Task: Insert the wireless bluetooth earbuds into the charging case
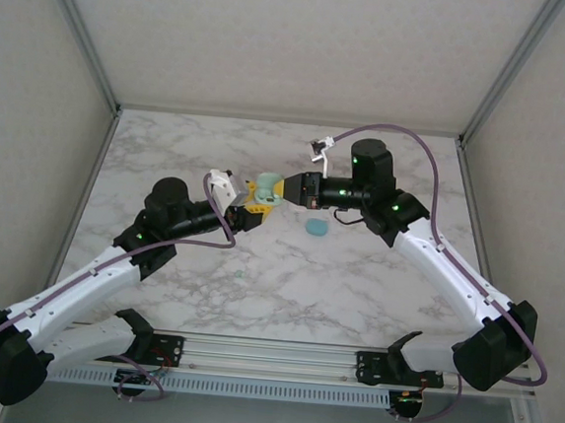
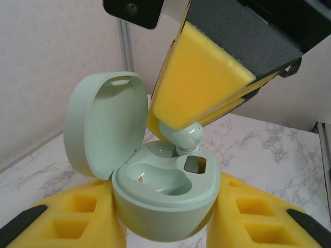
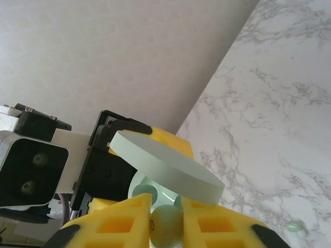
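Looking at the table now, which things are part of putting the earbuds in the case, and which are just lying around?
In the job:
- open mint green charging case, gripped by the left end effector
- mint green earbud, pinched in the right end effector

Lying idle for now:
- teal-blue case
- small teal-blue earbud, nearer the arm bases

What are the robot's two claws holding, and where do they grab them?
Left gripper clamps the open mint case by its lower sides; right gripper pinches a mint earbud by its upper part.

Bright, even, diffuse light casts soft faint shadows; pictures mostly sharp.
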You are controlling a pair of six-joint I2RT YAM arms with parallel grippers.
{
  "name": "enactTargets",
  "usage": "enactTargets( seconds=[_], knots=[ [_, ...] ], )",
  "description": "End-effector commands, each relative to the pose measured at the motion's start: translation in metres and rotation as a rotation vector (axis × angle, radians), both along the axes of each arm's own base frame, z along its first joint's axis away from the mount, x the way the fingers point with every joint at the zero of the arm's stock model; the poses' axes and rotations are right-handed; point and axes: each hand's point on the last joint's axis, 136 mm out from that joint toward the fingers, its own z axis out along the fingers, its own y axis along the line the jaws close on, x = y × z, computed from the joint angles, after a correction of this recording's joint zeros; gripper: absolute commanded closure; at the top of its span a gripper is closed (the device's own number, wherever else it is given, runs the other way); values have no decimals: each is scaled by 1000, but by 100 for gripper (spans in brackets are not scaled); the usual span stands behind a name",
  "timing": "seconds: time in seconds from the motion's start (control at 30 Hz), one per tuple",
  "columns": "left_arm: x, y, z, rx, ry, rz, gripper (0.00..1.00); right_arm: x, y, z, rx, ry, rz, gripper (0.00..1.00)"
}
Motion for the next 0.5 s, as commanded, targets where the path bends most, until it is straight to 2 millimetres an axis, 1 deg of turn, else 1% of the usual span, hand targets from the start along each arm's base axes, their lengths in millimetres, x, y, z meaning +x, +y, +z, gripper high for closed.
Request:
enactTargets(
  seconds=[0.0,0.07,0.17,0.4,0.47],
  knots=[
    [-8,-4,32,-68,-70,-33,77,0,2,-1,-33,-14,3,75],
    [-8,-4,34,-69,-70,-36,77,1,1,0,-39,-19,-8,70],
    [-8,-4,33,-68,-67,-37,77,2,0,4,-37,-28,-19,67],
    [-8,-3,32,-60,-69,-30,77,2,-1,8,-41,-29,-25,66],
    [-8,-2,32,-59,-68,-28,77,3,-3,8,-50,-25,-44,63]
  ],
)
